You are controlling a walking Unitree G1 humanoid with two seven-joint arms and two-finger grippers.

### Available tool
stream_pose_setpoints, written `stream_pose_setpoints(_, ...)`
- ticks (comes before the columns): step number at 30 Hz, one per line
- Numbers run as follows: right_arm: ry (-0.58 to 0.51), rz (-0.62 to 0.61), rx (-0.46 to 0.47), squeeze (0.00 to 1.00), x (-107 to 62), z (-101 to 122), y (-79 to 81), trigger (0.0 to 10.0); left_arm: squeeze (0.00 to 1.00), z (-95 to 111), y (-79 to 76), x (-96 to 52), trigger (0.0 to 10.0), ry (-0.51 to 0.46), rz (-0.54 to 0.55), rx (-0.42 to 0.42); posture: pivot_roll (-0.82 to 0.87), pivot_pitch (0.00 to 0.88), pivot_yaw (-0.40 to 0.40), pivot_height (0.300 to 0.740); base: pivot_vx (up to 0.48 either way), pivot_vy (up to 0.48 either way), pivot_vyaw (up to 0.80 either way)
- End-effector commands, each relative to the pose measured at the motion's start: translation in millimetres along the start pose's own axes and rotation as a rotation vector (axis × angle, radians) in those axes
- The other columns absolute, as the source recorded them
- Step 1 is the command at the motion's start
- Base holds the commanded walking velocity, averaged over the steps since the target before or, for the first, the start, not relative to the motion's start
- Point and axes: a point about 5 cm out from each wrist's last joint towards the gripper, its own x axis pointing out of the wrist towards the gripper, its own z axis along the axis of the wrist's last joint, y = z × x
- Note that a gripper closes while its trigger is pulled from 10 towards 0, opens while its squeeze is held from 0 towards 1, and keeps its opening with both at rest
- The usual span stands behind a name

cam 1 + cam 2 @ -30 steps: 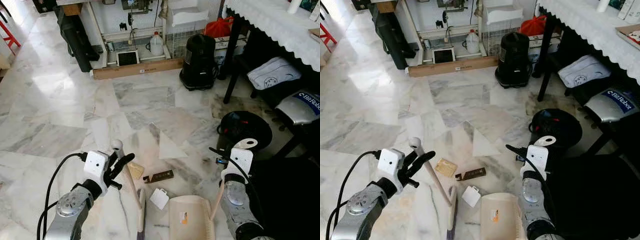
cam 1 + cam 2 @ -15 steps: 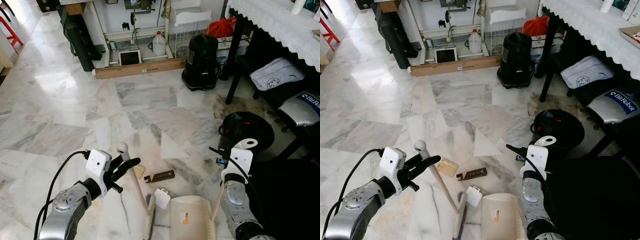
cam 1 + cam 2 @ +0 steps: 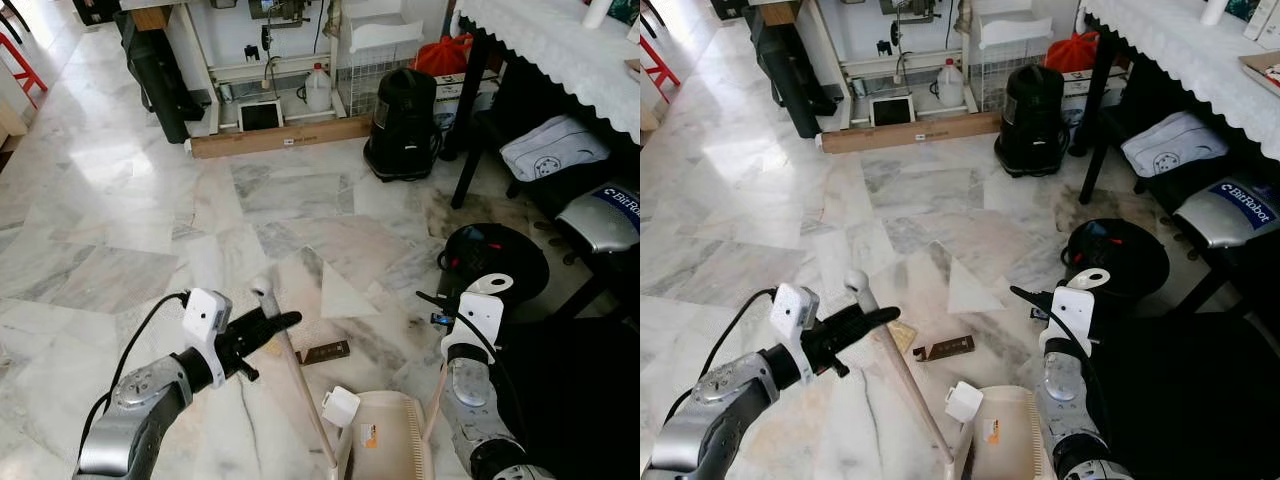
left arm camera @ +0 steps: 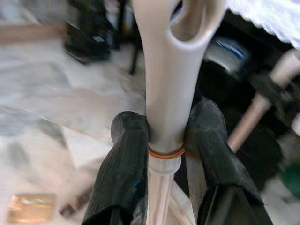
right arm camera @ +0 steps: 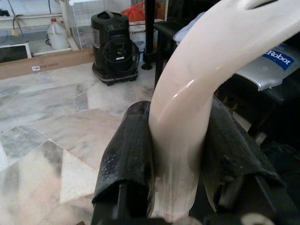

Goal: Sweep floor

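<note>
Marble floor (image 3: 130, 200) in grey and white fills the scene, with a black bin (image 3: 400, 122) standing well off at 1 o'clock from the work area. Cream dustpan (image 3: 385, 440) rests on the floor at 6 o'clock, mouth facing 9 o'clock. Its curved handle (image 5: 187, 108) rises to the right gripper (image 5: 176, 154), whose two black fingers are clamped on it from either side. Broom (image 3: 295, 385) slants from its top end at 10 o'clock down to its head at the pan's mouth; the left gripper (image 4: 164, 140) is closed tight around the shaft just below the hanging loop. White scrap (image 3: 340, 405) lies on the pan's lip, touching it, at 9 o'clock of the pan. Dark strip (image 3: 325, 352) lies on the floor near the pan at 11 o'clock, not yet collected. Tan scrap (image 3: 902, 335) sits just beside the strip, at its 9 o'clock, partly behind the broom shaft. Assessment: the step in hand is brushing litter into the pan. The next move calls for lifting the head back behind the strip and tan scrap, then drawing them toward 5 o'clock, with the pan held flat against the floor.
</note>
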Motion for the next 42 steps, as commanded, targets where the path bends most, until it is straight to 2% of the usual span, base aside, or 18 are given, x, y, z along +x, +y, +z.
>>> stream_pose_setpoints(1,-0.005,0.018,0.002,0.00,-0.1,1.2,4.2,10.0,0.00,25.7,7.1,-1.0,10.0,-0.111,0.060,0.069,0.14,0.079,0.065,0.740,0.000,0.000,0.00)
stream_pose_setpoints(9,0.008,0.016,0.016,0.00,0.0,-0.2,3.1,10.0,0.00,52.7,7.2,-0.5,10.0,-0.198,0.083,0.110,0.14,0.092,0.058,0.740,0.000,0.000,0.00)
stream_pose_setpoints(11,0.007,0.017,0.016,0.00,0.0,-0.2,3.0,10.0,0.00,53.2,7.6,-0.2,10.0,-0.200,0.090,0.111,0.14,0.092,0.057,0.740,0.000,0.000,0.00)
stream_pose_setpoints(14,0.008,0.021,0.015,0.00,0.1,-0.2,3.5,10.0,0.00,49.4,9.1,0.0,10.0,-0.181,0.102,0.134,0.14,0.092,0.057,0.740,0.000,0.000,0.00)
stream_pose_setpoints(15,0.007,0.023,0.016,0.00,0.1,0.0,3.7,10.0,0.00,40.8,8.5,0.2,10.0,-0.145,0.103,0.164,0.13,0.095,0.056,0.740,0.000,0.000,0.00)
stream_pose_setpoints(17,0.007,0.024,0.017,0.00,0.1,0.0,3.8,10.0,0.00,37.9,8.0,0.2,10.0,-0.132,0.102,0.173,0.13,0.095,0.056,0.740,0.000,0.000,0.00)
stream_pose_setpoints(18,0.004,0.026,0.018,0.00,0.1,0.4,3.7,10.0,0.00,27.4,4.1,0.6,10.0,-0.080,0.083,0.202,0.13,0.096,0.056,0.740,0.000,0.000,0.00)
stream_pose_setpoints(21,0.000,0.026,0.018,0.00,0.2,0.7,3.0,10.0,0.00,18.2,2.6,-0.5,10.0,-0.049,0.093,0.221,0.12,0.099,0.055,0.740,0.000,0.000,0.00)
stream_pose_setpoints(26,-0.003,0.023,0.016,0.00,0.7,0.7,0.3,10.0,0.00,9.6,8.3,-7.0,10.0,-0.047,0.182,0.249,0.12,0.100,0.052,0.740,0.000,0.000,0.00)
stream_pose_setpoints(35,-0.006,0.028,0.017,0.00,0.7,1.4,1.3,10.0,0.00,-4.0,6.1,-8.9,10.0,0.003,0.166,0.274,0.11,0.102,0.052,0.740,0.000,0.000,0.00)
stream_pose_setpoints(39,-0.010,0.030,0.017,0.00,0.6,1.9,1.3,10.0,0.00,-18.6,11.5,-8.5,10.0,0.014,0.223,0.262,0.10,0.104,0.052,0.740,0.000,0.000,0.00)
stream_pose_setpoints(42,-0.011,0.029,0.016,0.00,0.6,1.9,0.9,10.0,0.00,-20.5,13.0,-8.2,10.0,0.013,0.241,0.267,0.10,0.104,0.051,0.740,0.000,0.000,0.00)
